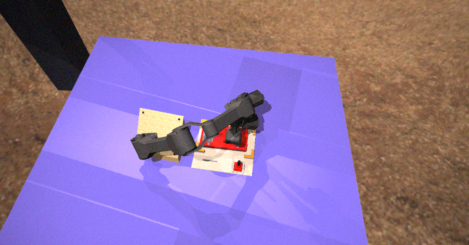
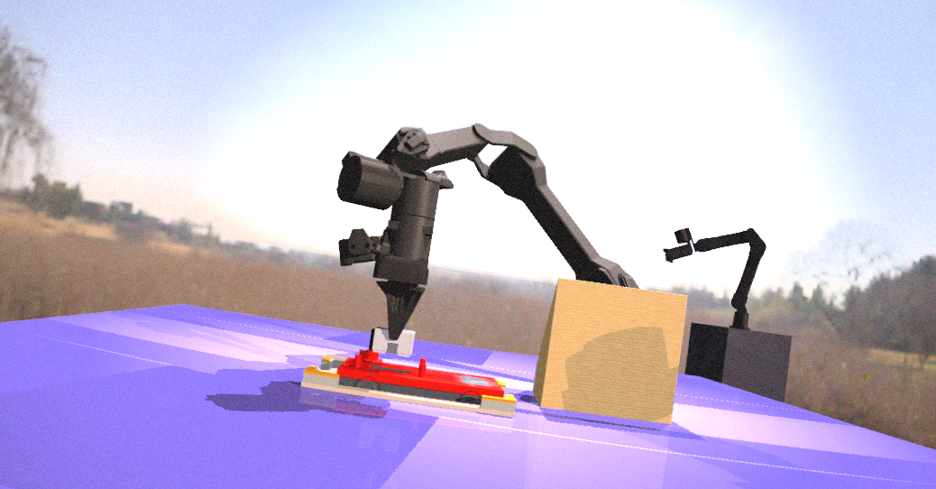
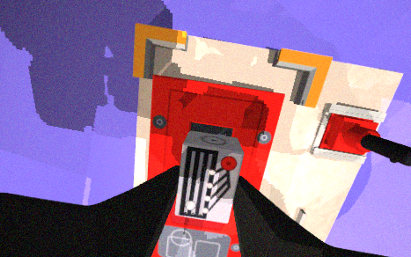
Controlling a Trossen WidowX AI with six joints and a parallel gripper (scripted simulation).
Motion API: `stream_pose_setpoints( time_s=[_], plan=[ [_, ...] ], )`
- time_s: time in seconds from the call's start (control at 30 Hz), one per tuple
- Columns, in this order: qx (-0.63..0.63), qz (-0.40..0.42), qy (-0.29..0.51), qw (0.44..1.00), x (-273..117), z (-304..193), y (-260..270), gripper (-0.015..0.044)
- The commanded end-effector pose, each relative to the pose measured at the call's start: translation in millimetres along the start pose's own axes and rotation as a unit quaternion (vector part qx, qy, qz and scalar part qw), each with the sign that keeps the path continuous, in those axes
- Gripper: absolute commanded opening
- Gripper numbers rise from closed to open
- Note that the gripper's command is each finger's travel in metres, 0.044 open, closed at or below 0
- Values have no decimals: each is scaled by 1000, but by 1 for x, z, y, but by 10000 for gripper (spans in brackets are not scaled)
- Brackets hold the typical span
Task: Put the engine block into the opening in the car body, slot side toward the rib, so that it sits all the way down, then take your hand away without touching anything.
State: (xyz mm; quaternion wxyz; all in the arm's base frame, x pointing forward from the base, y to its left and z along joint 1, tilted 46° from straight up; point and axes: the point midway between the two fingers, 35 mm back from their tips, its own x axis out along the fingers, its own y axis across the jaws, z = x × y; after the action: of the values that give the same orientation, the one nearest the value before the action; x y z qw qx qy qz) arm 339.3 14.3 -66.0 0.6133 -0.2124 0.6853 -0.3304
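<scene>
The gripper (image 1: 233, 141) (image 2: 393, 336) (image 3: 207, 176) grips the engine block (image 2: 400, 343) (image 3: 210, 176) between its fingers, just above the red car body (image 1: 218, 145) (image 2: 432, 381) (image 3: 216, 106). Beyond the car body, a wooden block (image 1: 160, 122) (image 2: 615, 355) stands on the surface (image 1: 108, 197) (image 2: 196, 440) (image 3: 3, 176), near the white board (image 1: 222, 164) (image 2: 418, 402) (image 3: 351, 84).

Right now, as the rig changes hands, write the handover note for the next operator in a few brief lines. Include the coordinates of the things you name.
Hand (image 2: 393, 336) (image 3: 207, 176): shut on the engine block (image 2: 406, 342) (image 3: 234, 151), above the car body (image 1: 218, 145) (image 2: 451, 381) (image 3: 164, 150).
Car body: on the cream base board (image 1: 213, 164) (image 2: 408, 400) (image 3: 347, 88), its dark opening (image 3: 199, 128) partly hidden by the block.
Done: block gripped and brought over the body.
Left: check slot side against rib, seat fully, release, withdraw without contact.
</scene>
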Motion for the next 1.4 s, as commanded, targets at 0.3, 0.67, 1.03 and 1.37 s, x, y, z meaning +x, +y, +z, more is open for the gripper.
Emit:
stream_pose_setpoints(
  time_s=[0.3,0.67,1.03,1.37],
  plan=[
    [-14,3,1,1000,-1,-1,2,158],
    [-9,3,1,1000,-1,-1,2,158],
    [-2,3,1,1000,2,-1,2,158],
    [-9,3,1,1000,4,-1,2,158]
  ],
)
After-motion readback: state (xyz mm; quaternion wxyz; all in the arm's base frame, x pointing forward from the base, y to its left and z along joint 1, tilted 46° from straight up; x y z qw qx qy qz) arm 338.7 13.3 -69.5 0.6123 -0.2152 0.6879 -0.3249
